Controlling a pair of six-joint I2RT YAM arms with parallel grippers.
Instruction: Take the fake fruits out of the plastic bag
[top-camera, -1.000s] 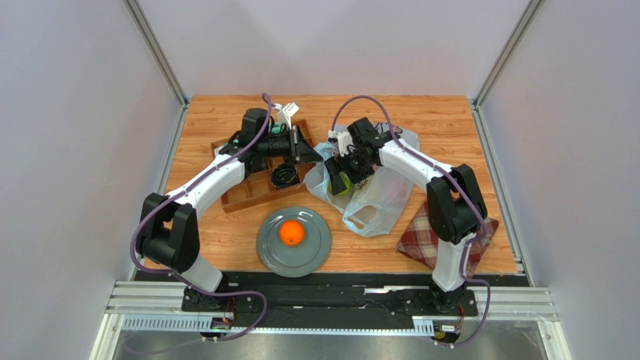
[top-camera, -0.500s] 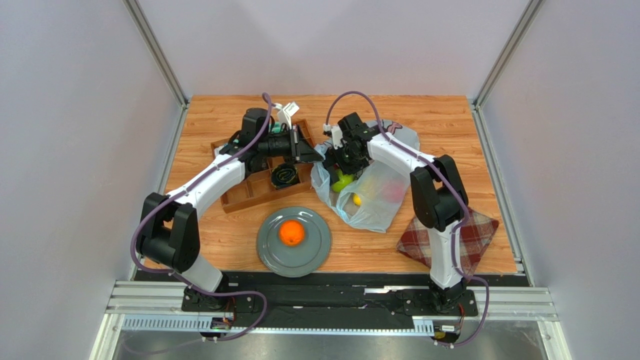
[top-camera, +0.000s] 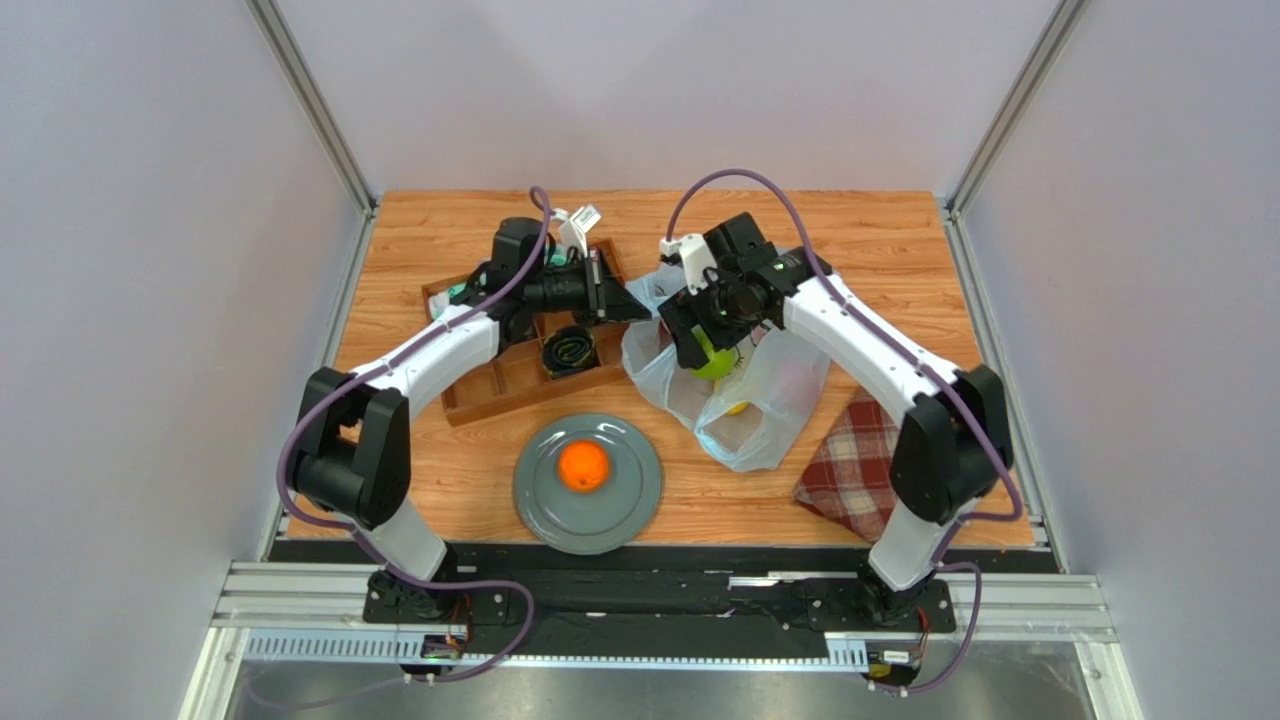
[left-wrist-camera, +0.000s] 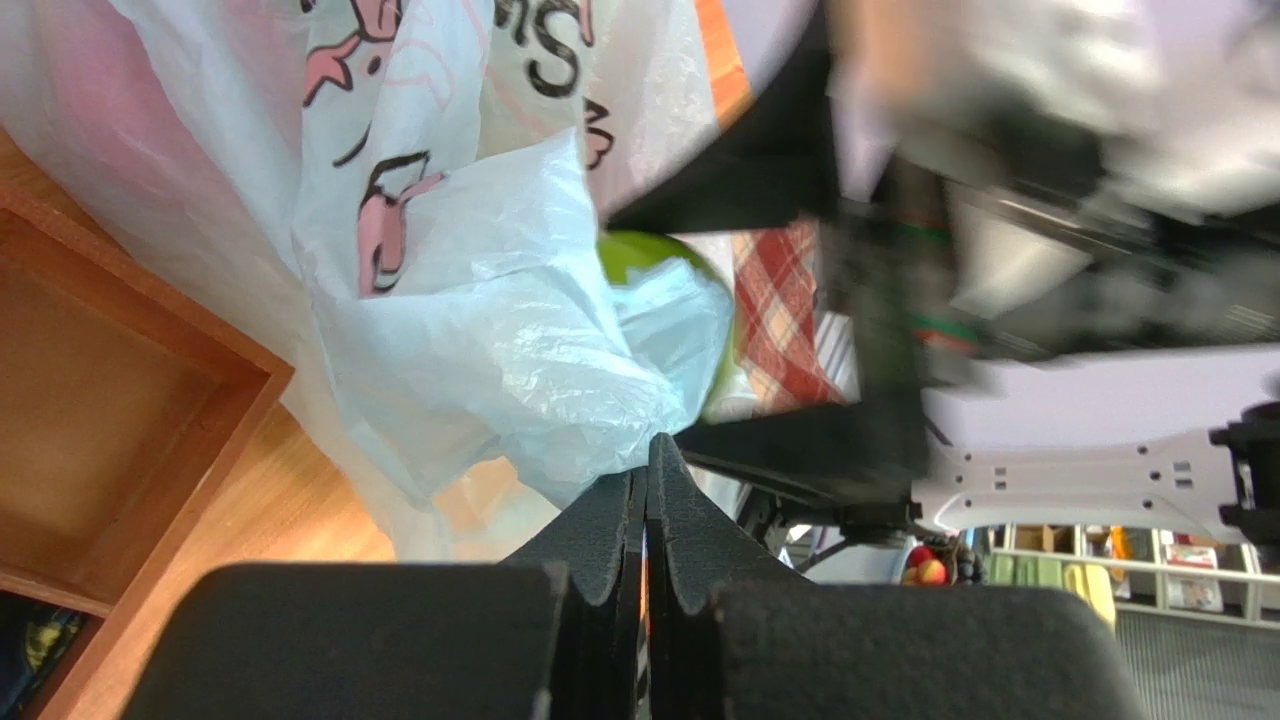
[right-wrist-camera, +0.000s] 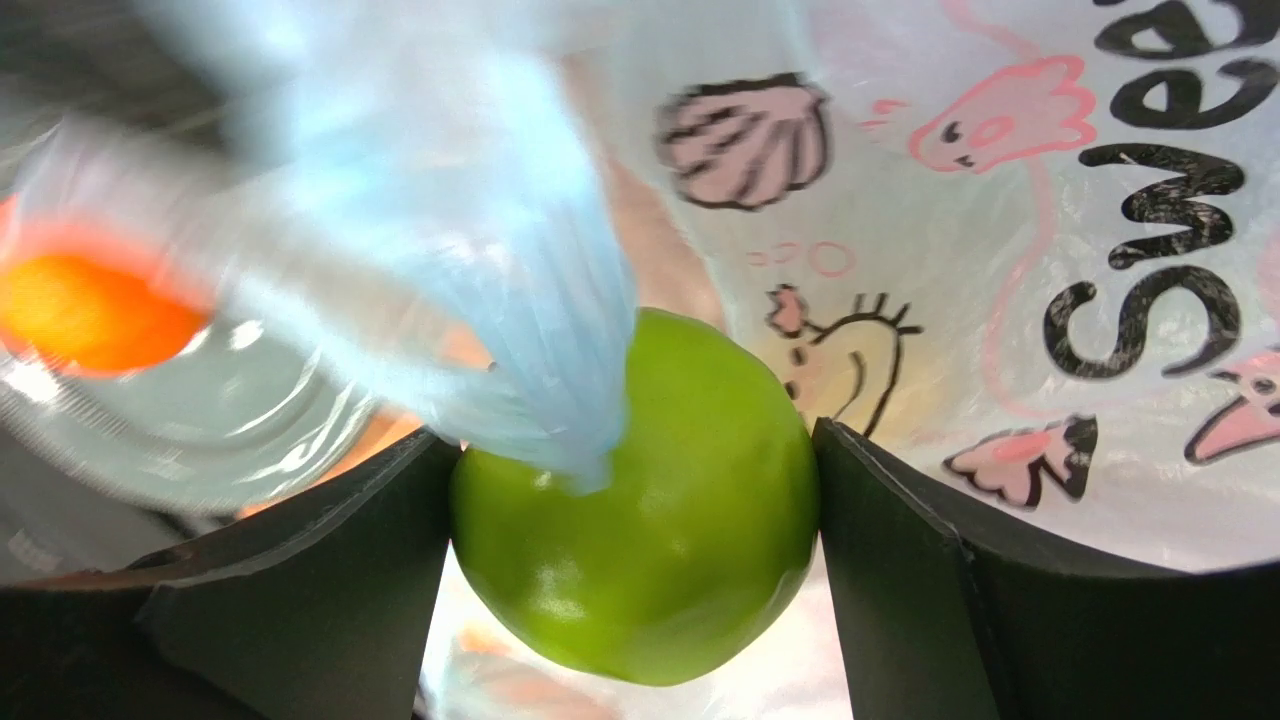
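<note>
One apple (right-wrist-camera: 639, 495) has just risen from the bag (top-camera: 766, 413), right fingers (right-wrist-camera: 917, 570) clamped on it, left fingers (left-wrist-camera: 594, 548) pinching the rim; more fruit (top-camera: 735, 405) remains inside.

The crinkly pale-blue plastic bag (top-camera: 766, 398) drapes over the glossy green apple (right-wrist-camera: 661, 540) in the right hand (top-camera: 709, 353). The brown wooden tray (top-camera: 504, 387) blocks the left; the desk (top-camera: 887, 248) is open far right.

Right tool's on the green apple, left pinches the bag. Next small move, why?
Probably lift the right tool straight up, clear of the bag: it grips the green apple, bag film drapes over the apple, and the left tool pins the bag's edge.
</note>
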